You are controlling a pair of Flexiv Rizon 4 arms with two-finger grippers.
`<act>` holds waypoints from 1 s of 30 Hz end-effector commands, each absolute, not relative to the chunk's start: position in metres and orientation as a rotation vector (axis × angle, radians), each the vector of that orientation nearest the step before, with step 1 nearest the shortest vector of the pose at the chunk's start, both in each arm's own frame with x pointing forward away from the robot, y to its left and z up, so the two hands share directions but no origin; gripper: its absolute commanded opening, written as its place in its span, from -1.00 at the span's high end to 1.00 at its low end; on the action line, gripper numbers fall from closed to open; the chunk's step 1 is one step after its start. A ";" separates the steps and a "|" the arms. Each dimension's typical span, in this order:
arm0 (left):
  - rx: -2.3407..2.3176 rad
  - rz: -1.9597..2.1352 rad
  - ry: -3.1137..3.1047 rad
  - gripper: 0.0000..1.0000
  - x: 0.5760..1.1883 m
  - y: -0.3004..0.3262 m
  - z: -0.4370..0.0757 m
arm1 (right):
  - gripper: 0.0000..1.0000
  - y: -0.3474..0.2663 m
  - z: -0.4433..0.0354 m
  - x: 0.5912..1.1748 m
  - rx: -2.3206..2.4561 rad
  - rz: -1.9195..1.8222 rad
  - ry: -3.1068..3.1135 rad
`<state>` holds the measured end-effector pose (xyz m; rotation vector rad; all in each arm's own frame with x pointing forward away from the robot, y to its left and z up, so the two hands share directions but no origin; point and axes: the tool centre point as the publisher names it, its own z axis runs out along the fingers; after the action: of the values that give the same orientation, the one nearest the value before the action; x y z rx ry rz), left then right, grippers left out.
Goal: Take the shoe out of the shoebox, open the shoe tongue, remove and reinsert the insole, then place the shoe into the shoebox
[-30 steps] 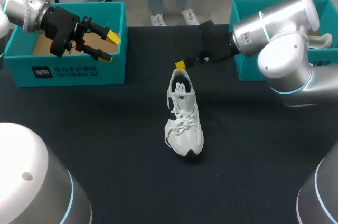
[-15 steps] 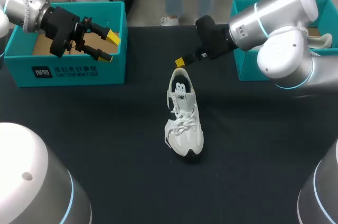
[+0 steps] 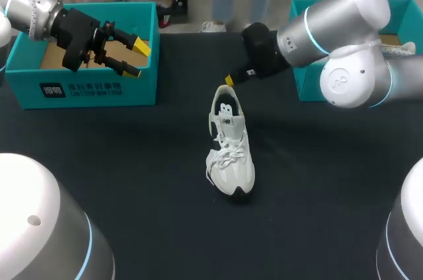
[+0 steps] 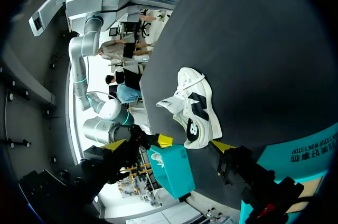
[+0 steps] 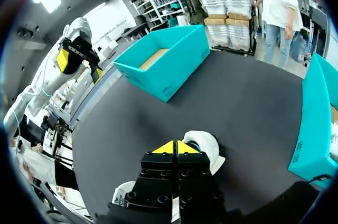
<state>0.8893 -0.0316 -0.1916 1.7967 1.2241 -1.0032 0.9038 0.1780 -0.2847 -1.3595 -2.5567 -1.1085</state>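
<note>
Out of its box, the white shoe [image 3: 229, 148] stands on its sole in the middle of the dark desk [image 3: 132, 181], toe toward me and heel toward the far edge, laces loose over the tongue. My right gripper [image 3: 229, 80] hangs just above the heel collar with its jaws pressed together and nothing in them. The right wrist view shows the two yellow tips meeting as one point over the shoe's opening. I judge the narrow, closed tip is held that way to slip into the mouth of the shoe and work the tongue forward. My left gripper [image 3: 137, 59] waits over the open teal shoebox [image 3: 86, 85] at the desk's left, jaws apart and empty, well clear of the shoe, likely parked there to leave the centre free.

Bare desk lies on every side of the shoe, with both boxes well apart from it. The second teal box [image 3: 303, 85] sits at the right, close under my right arm's elbow, the one edge I would mind when swinging that arm.
</note>
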 end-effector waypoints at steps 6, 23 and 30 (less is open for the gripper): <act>1.801 -1.003 1.223 -1.00 0.890 -0.031 -0.192 | 1.00 0.181 -0.277 0.903 -1.454 -1.019 -2.635; 1.801 -1.003 1.223 -1.00 0.890 -0.031 -0.192 | 1.00 0.168 -0.310 0.881 -1.703 -0.857 -2.601; 1.801 -1.003 1.223 -1.00 0.890 -0.031 -0.192 | 1.00 0.168 -0.308 0.872 -1.722 -0.764 -2.604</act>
<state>0.8893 -0.0316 -0.1916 1.7967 1.2240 -1.0032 0.8749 0.1670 -0.3157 -1.6798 -2.5711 -0.8086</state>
